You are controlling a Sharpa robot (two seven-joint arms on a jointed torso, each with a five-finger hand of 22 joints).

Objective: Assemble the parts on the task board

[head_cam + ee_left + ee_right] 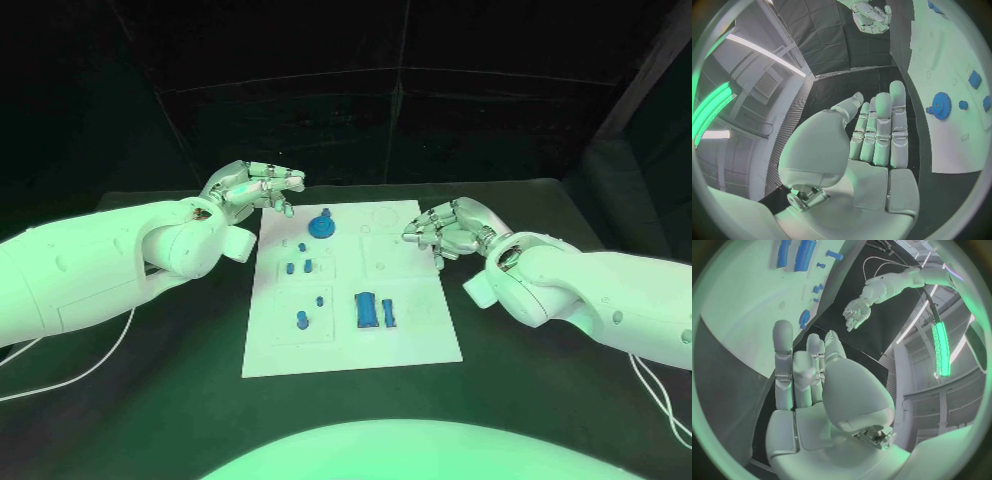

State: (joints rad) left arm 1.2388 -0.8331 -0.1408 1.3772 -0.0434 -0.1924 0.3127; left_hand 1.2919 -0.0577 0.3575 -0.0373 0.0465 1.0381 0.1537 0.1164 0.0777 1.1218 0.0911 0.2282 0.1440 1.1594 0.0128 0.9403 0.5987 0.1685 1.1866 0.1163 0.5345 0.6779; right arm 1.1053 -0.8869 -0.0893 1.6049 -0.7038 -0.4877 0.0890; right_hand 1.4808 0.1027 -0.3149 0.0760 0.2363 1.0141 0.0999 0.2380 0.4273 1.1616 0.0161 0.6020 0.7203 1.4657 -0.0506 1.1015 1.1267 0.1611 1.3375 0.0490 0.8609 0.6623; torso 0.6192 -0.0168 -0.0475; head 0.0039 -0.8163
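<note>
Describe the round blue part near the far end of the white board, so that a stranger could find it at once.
Start at the white task board in the middle of the black table and go to its far end, near the left hand. There lies the blue gear. It alone is a toothed disc; the other blue parts are small pegs or long blocks.

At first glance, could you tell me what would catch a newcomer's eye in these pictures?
The white task board in the middle of the black table stands out, with small blue parts on it, notably a round blue gear near its far end. The left hand and right hand flank that far end, both holding nothing.
</note>
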